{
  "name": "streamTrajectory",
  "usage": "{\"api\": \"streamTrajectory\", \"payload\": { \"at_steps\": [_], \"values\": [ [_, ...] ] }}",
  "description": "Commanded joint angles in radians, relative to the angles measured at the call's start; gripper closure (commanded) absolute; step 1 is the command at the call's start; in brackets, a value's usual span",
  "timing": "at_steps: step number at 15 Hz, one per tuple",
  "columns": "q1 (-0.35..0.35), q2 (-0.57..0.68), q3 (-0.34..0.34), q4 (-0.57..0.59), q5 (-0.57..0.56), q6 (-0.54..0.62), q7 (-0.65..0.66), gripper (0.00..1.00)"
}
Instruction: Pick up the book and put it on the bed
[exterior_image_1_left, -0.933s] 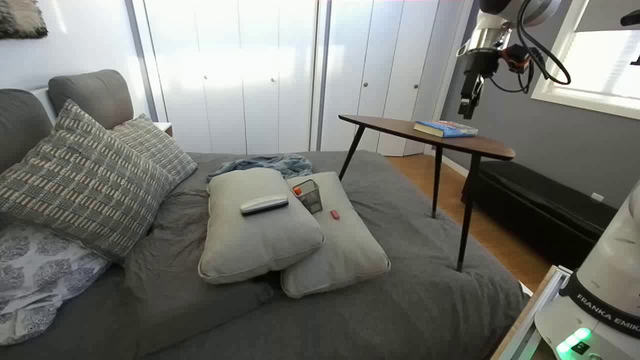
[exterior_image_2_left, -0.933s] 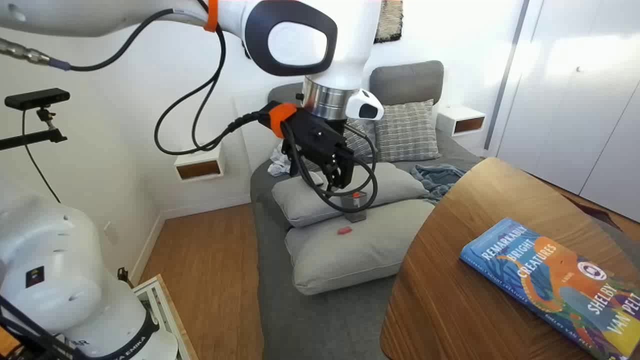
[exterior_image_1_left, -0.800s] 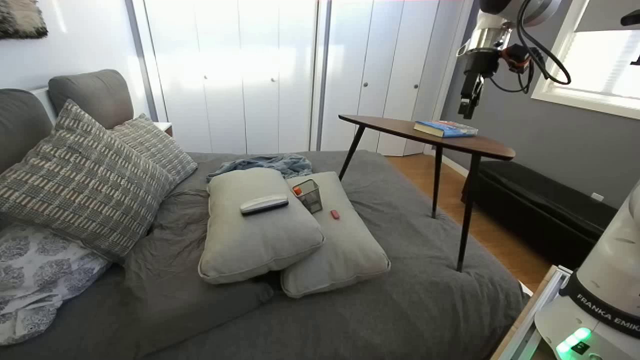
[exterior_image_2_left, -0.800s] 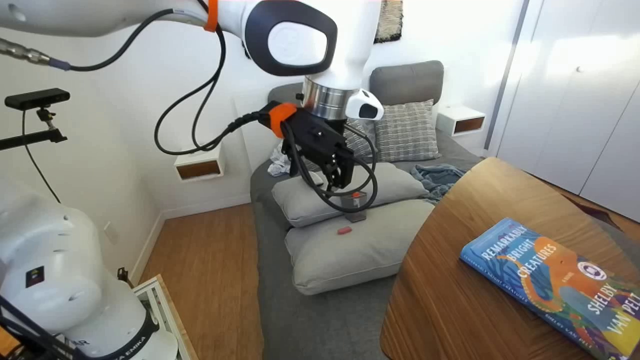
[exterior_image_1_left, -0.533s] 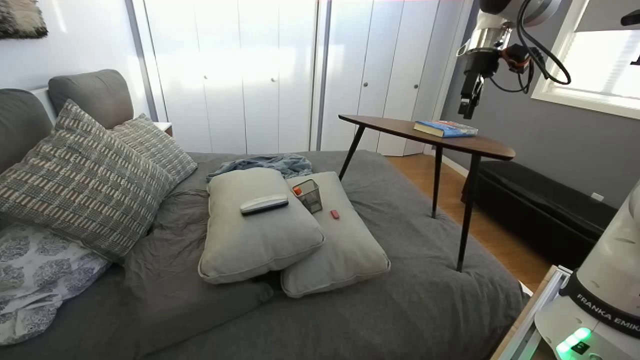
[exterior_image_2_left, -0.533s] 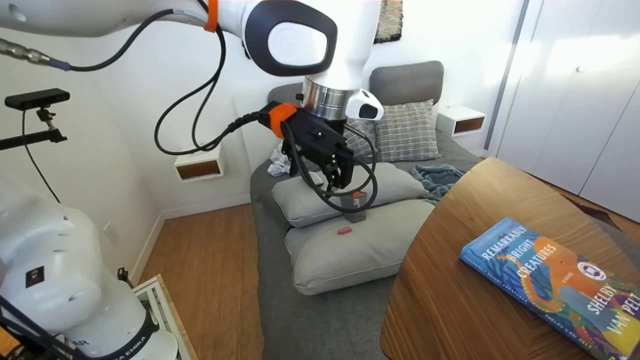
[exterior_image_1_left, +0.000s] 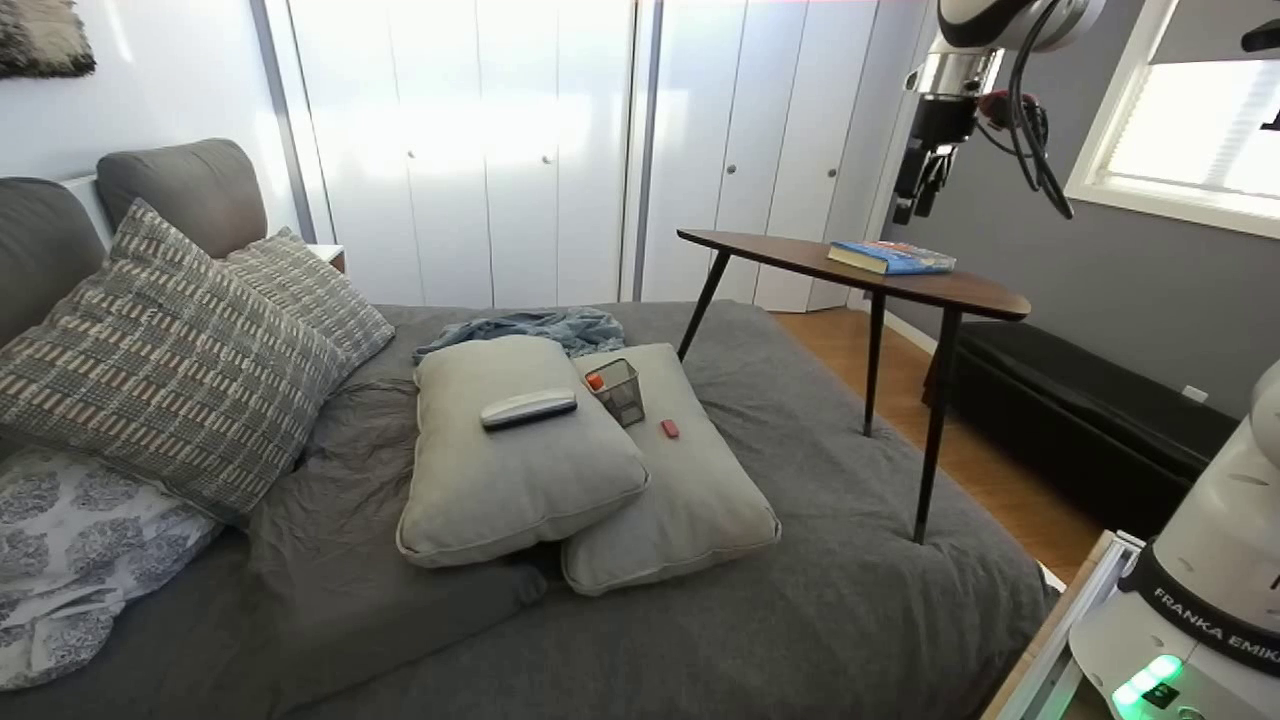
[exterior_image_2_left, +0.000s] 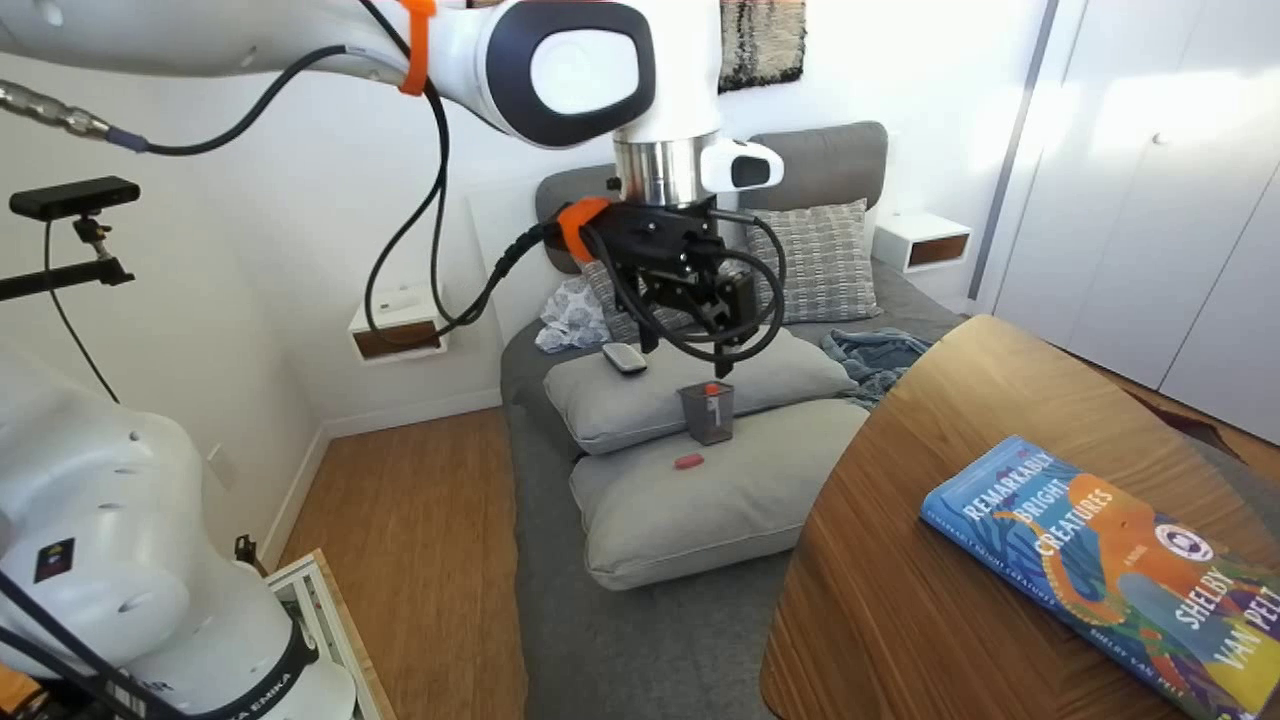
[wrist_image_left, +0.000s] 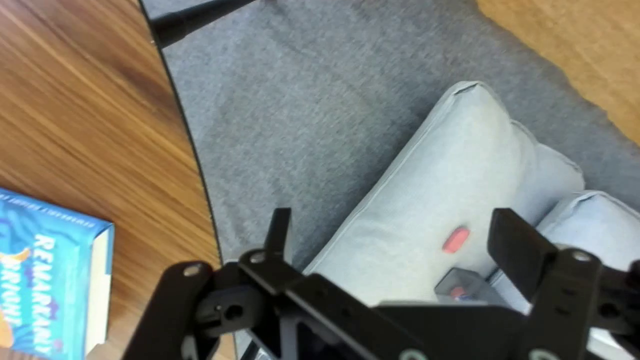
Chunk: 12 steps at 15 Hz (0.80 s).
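The book (exterior_image_1_left: 888, 258) has a blue multicoloured cover and pale page edges. It lies flat on the wooden table; its cover shows in an exterior view (exterior_image_2_left: 1110, 575) and one end of it at the left of the wrist view (wrist_image_left: 52, 275). The bed (exterior_image_1_left: 800, 620) with its dark grey duvet lies under and beside the table, also in an exterior view (exterior_image_2_left: 650, 640). My gripper (wrist_image_left: 391, 212) is open with nothing between its fingers. It points down beside the table edge, above the bed's pillows, apart from the book. It shows in both exterior views (exterior_image_1_left: 914, 208) (exterior_image_2_left: 686, 355).
The dark wooden table (exterior_image_2_left: 900, 610) stands on slim legs on the bed. Two beige pillows (exterior_image_1_left: 520, 490) on the bed carry a mesh cup (exterior_image_1_left: 622, 395), a small red object (exterior_image_1_left: 669, 429) and a silver-black case (exterior_image_1_left: 528, 409). A black bench (exterior_image_1_left: 1080, 400) stands by the wall.
The arm and gripper have moved slightly and turned about the wrist; the gripper now sits a little higher, with its fingers seen spread apart. The book and table have not moved.
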Motion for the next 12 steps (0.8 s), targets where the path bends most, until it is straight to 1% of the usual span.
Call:
{"api": "streamTrajectory", "payload": {
  "at_steps": [1,4,7,9,12],
  "values": [
    [-0.042,0.003,0.057,-0.032,-0.157,0.132,0.144,0.00],
    [-0.073,0.034,0.079,-0.032,-0.310,0.223,0.281,0.00],
    [-0.111,0.085,0.086,-0.017,-0.487,0.284,0.424,0.00],
    [-0.131,0.127,0.087,-0.002,-0.616,0.312,0.532,0.00],
    [-0.140,0.197,0.080,0.033,-0.814,0.315,0.719,0.00]
  ]
}}
